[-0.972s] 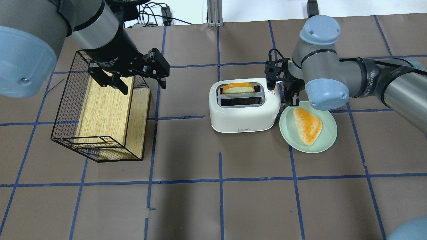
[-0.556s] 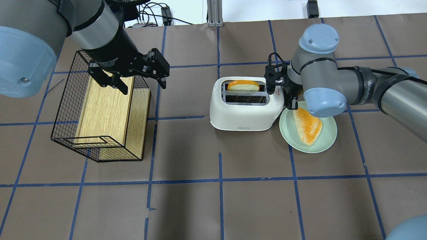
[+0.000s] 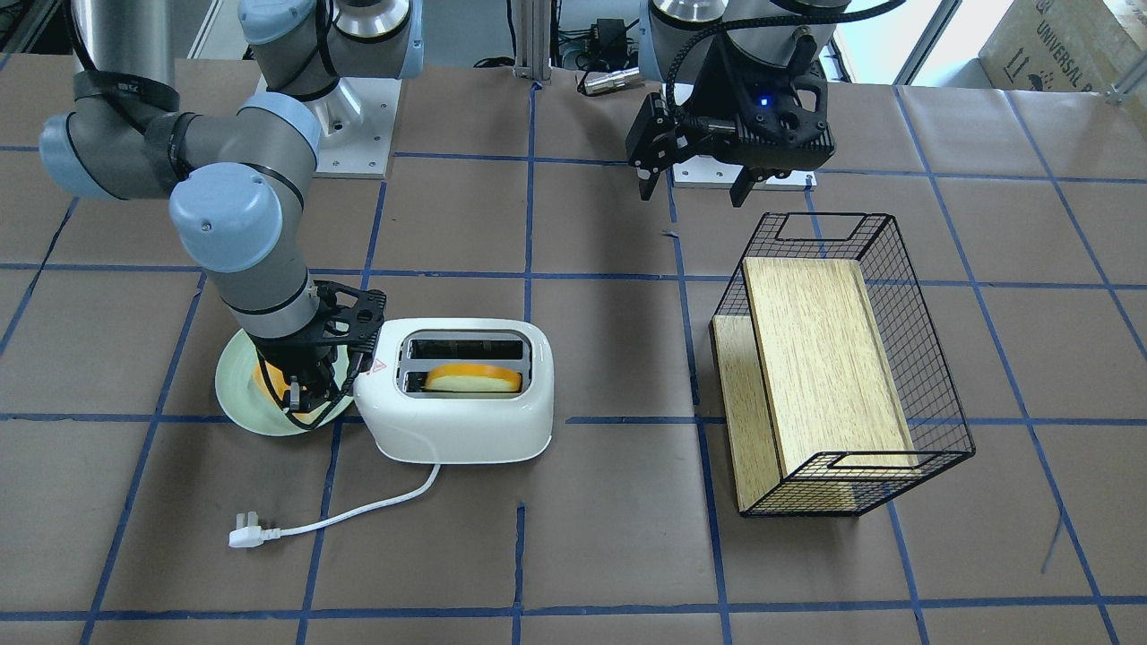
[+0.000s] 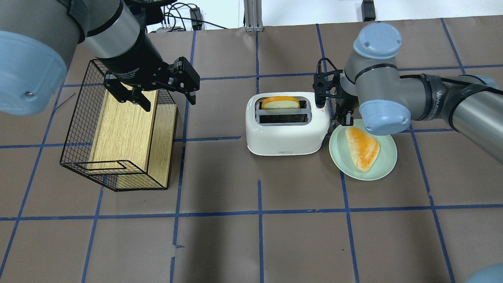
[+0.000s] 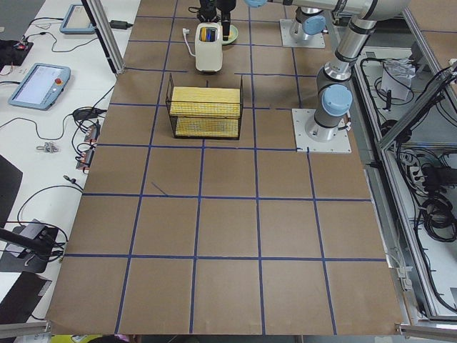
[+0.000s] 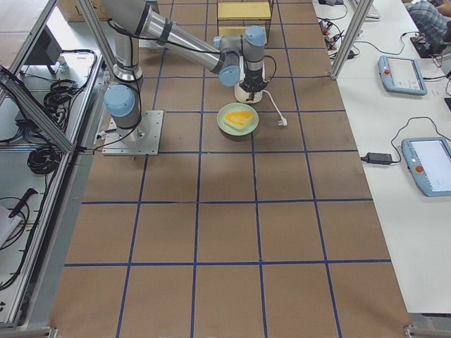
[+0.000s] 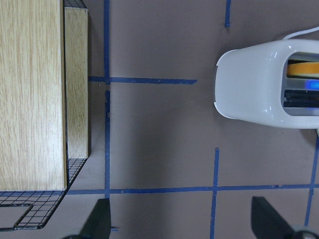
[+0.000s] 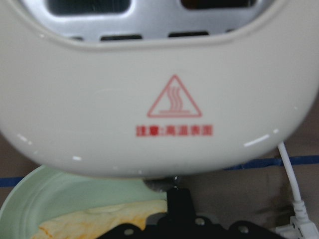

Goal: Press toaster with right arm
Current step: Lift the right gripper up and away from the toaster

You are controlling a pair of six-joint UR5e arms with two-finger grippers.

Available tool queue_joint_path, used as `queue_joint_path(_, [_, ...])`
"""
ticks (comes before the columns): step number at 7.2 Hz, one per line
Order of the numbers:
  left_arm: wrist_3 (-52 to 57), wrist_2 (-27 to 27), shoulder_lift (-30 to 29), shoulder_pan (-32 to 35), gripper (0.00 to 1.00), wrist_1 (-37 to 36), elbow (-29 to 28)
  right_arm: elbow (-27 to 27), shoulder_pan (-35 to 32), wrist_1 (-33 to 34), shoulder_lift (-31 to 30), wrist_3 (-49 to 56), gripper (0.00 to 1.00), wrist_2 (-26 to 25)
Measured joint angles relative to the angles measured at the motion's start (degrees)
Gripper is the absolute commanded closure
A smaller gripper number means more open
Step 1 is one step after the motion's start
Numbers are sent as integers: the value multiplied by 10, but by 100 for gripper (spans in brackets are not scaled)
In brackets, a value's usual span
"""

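The white toaster (image 4: 287,135) stands mid-table with a bread slice (image 4: 281,103) in its far slot. It also shows in the front view (image 3: 457,425) and the left wrist view (image 7: 249,89). My right gripper (image 4: 346,119) is shut, pointing down at the toaster's right end. In the right wrist view its tip (image 8: 177,196) sits just under the red triangle mark (image 8: 174,98), at a small grey part low on the toaster's end. My left gripper (image 4: 169,103) is open and empty, hovering over the table beside the wire basket.
A pale green plate (image 4: 387,167) with a bread slice (image 4: 362,147) lies right beside the toaster, under my right wrist. A black wire basket (image 4: 74,129) holding a wooden box (image 4: 122,129) stands at the left. The white plug cord (image 3: 246,536) trails on the operators' side.
The toaster shifted slightly right with my right gripper at its end, then came back to where it was. The left arm has not moved.
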State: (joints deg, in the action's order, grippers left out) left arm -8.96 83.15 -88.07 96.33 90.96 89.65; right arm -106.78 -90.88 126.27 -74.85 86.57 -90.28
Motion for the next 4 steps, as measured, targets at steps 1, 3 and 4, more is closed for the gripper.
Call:
queue_joint_path(1, [0, 0, 0, 0, 0, 0, 0, 18, 0, -29, -5, -2, 85, -1])
queue_joint_path(3, [0, 0, 0, 0, 0, 0, 0, 61, 0, -90, -10, -14, 28, -1])
queue_joint_path(4, [0, 0, 0, 0, 0, 0, 0, 81, 1, -120, -17, -49, 17, 1])
